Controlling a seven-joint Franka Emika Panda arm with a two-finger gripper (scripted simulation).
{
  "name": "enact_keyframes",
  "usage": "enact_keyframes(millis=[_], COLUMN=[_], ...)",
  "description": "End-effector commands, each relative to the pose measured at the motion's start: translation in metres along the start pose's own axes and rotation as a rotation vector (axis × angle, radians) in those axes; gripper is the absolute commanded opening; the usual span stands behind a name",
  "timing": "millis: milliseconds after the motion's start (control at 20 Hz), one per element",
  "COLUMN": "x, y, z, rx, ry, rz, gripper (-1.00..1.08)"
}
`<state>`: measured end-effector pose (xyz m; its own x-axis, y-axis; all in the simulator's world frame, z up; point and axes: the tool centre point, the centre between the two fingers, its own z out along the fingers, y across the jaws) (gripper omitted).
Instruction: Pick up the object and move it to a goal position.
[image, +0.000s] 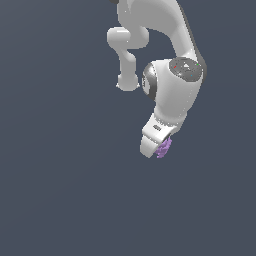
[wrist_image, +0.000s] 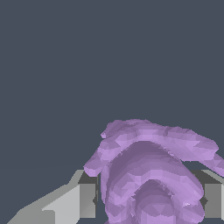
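The object is a small light-purple knobbly lump sticking out from the tip of the white arm in the exterior view. In the wrist view the object is between the two grey fingers, which stand on either side of it. My gripper is open around it. In the exterior view the gripper hangs below the white wrist, and its fingertips are mostly hidden by the hand and the lump.
Only a flat dark blue-grey ground surrounds the arm in both views. The white arm links rise toward the exterior view's top. No other objects or markers show.
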<state>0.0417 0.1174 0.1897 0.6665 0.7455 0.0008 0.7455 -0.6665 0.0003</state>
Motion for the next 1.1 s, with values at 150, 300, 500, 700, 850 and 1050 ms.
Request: enact_keyframes(millis=[150,300,500,700,850,1050], x=[0.034,0.049,0.062,0.071,0.075,0.078], y=[-0.009,-0.012,-0.015,-0.017,-0.018,-0.018], z=[-0.04,-0.056,-0.071,-0.081,-0.085,-0.088], rx=[0.001,0.001,0.001,0.001,0.001,0.0], ry=[0.0,0.0,0.0,0.0,0.0,-0.001], rz=[0.001,0.001,0.001,0.001,0.001,0.001], gripper=[-1.0,-1.0,-1.0,-1.0,-1.0,-1.0])
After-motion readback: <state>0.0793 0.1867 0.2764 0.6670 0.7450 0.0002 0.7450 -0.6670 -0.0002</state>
